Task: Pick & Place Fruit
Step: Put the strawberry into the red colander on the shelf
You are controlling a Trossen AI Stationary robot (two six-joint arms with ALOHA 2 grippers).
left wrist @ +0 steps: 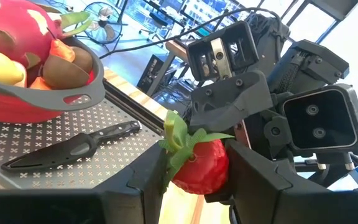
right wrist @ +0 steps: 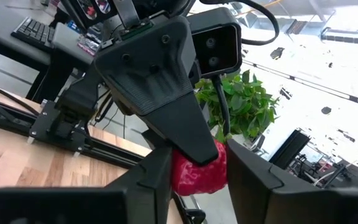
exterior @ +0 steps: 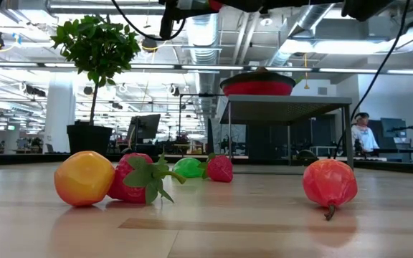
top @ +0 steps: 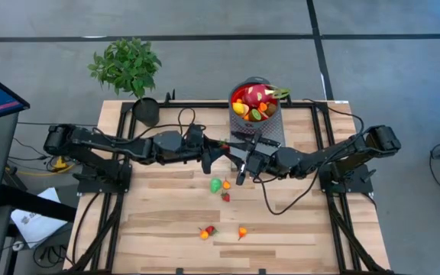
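Note:
A red toy strawberry (left wrist: pixel 201 167) with a green leafy cap hangs in mid-air over the middle of the table. My left gripper (left wrist: pixel 199 155) and my right gripper (right wrist: pixel 197 155) meet at it nose to nose, each shut on it. In the high view the left gripper (top: pixel 214 156) and the right gripper (top: pixel 243 164) stand in front of the raised platform. Other fruit lies on the table: a green one (top: pixel 216 185), an orange one (top: pixel 226 184) and a strawberry (top: pixel 225 197). The dragon fruit (top: pixel 254 95) lies in the red bowl (top: pixel 275 114). My left gripper pinches the strawberry's red body (left wrist: pixel 219 163) between its two fingers. The fingers come level from the table's left. The strawberry is lifted clear of the table, its green cap (left wrist: pixel 178 138) sticking out to one side. My right gripper has its two fingers on opposite sides of the same strawberry's red body (right wrist: pixel 213 171), coming about level from the table's right. The left gripper's dark finger (right wrist: pixel 160 93) covers the upper part of the fruit. The strawberry hangs clear of the table.
The bowl stands on a raised perforated platform (left wrist: pixel 48 134) at the far middle, with a black-handled knife (left wrist: pixel 73 146) beside it. Three more small fruits (top: pixel 207 231) (top: pixel 242 232) lie near the front. A potted plant (top: pixel 128 69) stands at the far left corner.

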